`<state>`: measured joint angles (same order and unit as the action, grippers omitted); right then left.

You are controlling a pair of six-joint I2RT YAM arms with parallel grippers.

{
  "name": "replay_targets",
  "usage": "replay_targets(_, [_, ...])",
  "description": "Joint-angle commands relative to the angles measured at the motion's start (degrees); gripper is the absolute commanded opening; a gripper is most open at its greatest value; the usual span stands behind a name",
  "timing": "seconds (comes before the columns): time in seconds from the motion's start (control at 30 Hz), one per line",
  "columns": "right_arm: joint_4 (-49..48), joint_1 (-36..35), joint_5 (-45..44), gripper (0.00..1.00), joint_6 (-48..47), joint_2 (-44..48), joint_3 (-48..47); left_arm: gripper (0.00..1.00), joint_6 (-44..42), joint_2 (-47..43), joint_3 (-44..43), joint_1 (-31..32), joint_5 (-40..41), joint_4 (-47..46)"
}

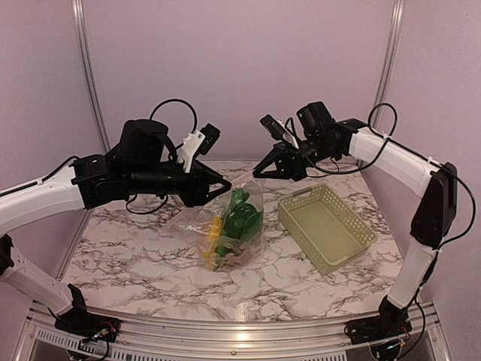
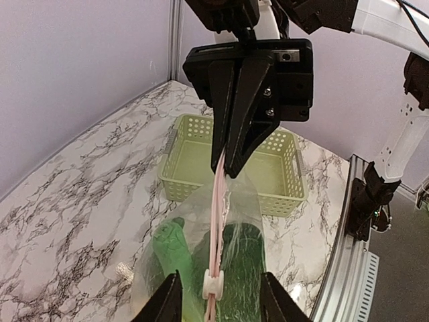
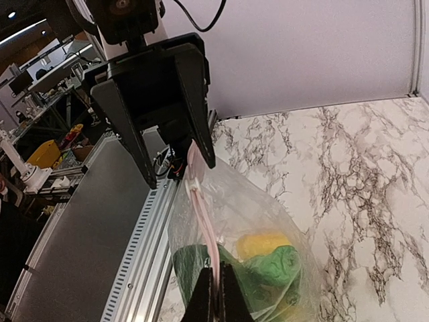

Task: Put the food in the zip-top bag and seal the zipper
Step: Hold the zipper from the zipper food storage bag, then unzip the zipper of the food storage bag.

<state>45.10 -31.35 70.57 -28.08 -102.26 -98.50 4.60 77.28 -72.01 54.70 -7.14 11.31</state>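
Clear plastic bag [image 1: 225,222] stands taut: my right gripper [image 3: 214,278] pinches the zipper [image 2: 216,215] end so the strip runs straight, my left gripper [image 2: 218,283] spread astride the slider [image 2: 211,287], not clamping.

Zip-top bag [image 1: 225,226] sits mid-table [image 1: 128,256], btwn my L gripper [image 1: 223,188] and R gripper [image 1: 259,171], top edge up. Food [image 1: 240,218] is inside it, piled at the bottom. Zipper [image 2: 216,221] runs along the bag's top from L gripper to R gripper. Its R end is pinched in my R gripper. Slider tab [image 2: 211,285] is at the L end, btwn my L fingers [image 2: 164,302] w/ a gap each side. Basket [image 1: 327,226] is on the table just R of the bag, not touching, under my R arm.
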Motion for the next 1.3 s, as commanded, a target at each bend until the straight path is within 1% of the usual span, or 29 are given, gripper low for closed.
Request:
replay_targets(0.0, [1.37,-0.63,-0.38,0.0,-0.53,1.49,-2.27,0.4,-2.72,3.45,-4.31,-0.21,-1.75,3.61])
replay_targets(0.1, [1.39,-0.64,-0.56,0.0,-0.74,1.75,-2.04,0.24,-3.48,5.01,-6.05,-0.21,-1.88,4.04])
replay_targets(0.17, [1.44,-0.62,-0.76,0.0,-0.97,1.95,-1.91,0.18,-3.71,5.48,-6.47,-0.28,-2.1,4.07])
replay_targets(0.2, [1.47,-0.59,-0.84,0.0,-1.04,2.04,-1.88,0.16,-3.72,5.72,-6.67,-0.28,-1.95,4.15])
replay_targets(0.23, [1.52,-0.58,-0.86,0.0,-1.07,2.13,-1.84,0.16,-3.68,5.76,-6.78,-0.29,-1.84,4.35])
replay_targets(0.37, [1.57,-0.55,-1.04,0.0,-1.21,2.33,-1.78,0.28,-3.14,5.58,-6.45,-0.25,-1.4,5.23])
replay_targets(0.43, [1.61,-0.54,-1.11,0.0,-1.35,2.33,-1.69,0.29,-3.11,5.12,-6.11,-0.28,-1.37,5.58])
replay_targets(0.47, [1.65,-0.55,-1.13,0.0,-1.29,2.33,-1.65,0.29,-3.11,4.87,-5.77,-0.24,-1.32,5.75])
replay_targets(0.57, [1.66,-0.47,-1.13,0.0,-1.43,2.24,-1.78,0.18,-3.28,4.44,-5.27,-0.29,-1.14,5.83])
replay_targets(0.8, [2.05,0.18,-1.15,0.0,-2.45,2.14,-1.86,0.01,-2.36,4.53,-4.86,-0.38,-2.26,5.06])
replay_targets(0.93, [1.44,4.25,0.61,0.0,-2.66,2.79,-1.95,0.01,-1.8,2.47,-2.9,-0.59,-1.79,6.14])
replay_targets(1.07, [3.48,8.41,0.84,0.0,-4.81,3.23,-2.49,0.02,-0.35,-1.32,1.09,-1.32,-0.86,5.74])
replay_targets(1.27, [4.98,9.89,0.34,0.0,-7.18,4.58,-0.68,0.02,0.28,-4.32,3.56,-1.82,-0.34,6.5])
